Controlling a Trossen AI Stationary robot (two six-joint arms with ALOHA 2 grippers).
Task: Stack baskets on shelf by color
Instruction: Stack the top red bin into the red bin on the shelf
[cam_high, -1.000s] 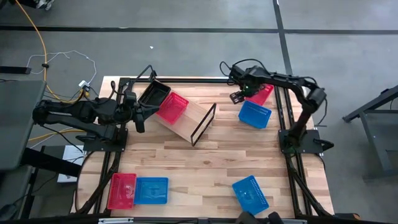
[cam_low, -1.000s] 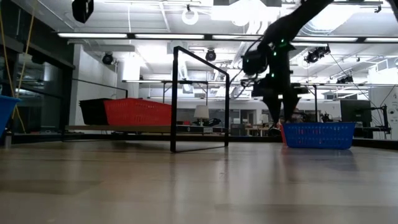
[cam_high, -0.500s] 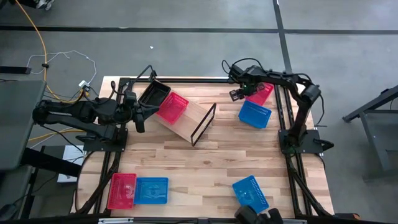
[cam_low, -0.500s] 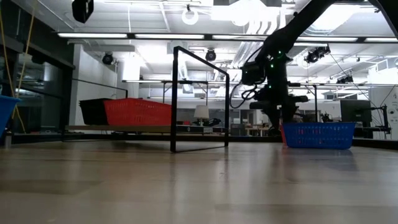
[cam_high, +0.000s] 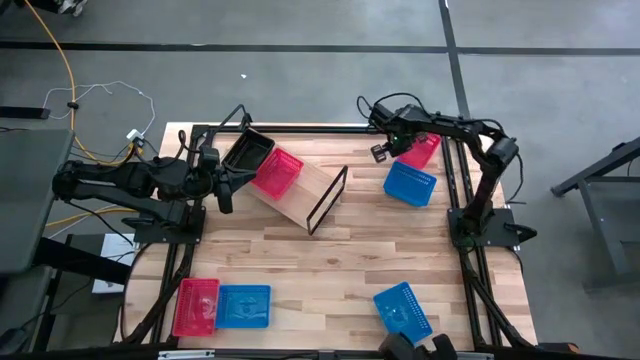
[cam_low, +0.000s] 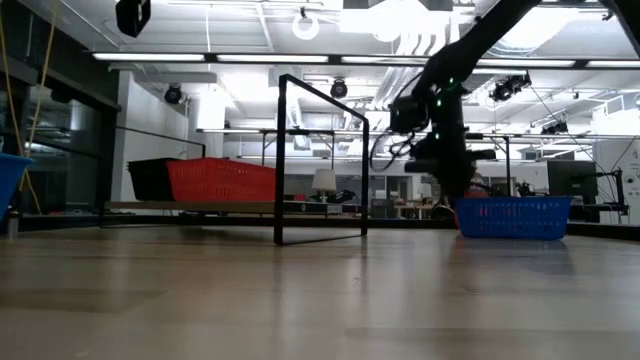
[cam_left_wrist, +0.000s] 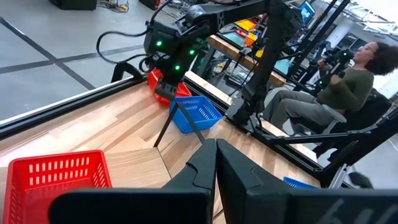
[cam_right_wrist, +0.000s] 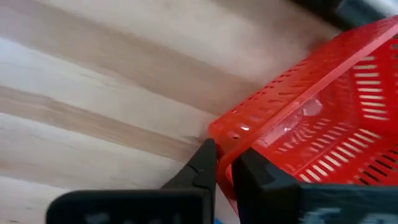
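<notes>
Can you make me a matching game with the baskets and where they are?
Things:
1. black basket
2. red basket by the right gripper
3. lone blue basket
4. left gripper

Places:
A. near edge of the table, right side
B. far right corner of the table
C. beside the shelf's left end
D. on the shelf's left end

Pairs: 1-D, 2-B, 3-A, 4-C

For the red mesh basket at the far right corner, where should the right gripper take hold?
On the thin rim of the red perforated plastic basket at its near corner, from above with one finger inside the wall. The right gripper already sits at that edge, and the basket appears tilted.
</notes>
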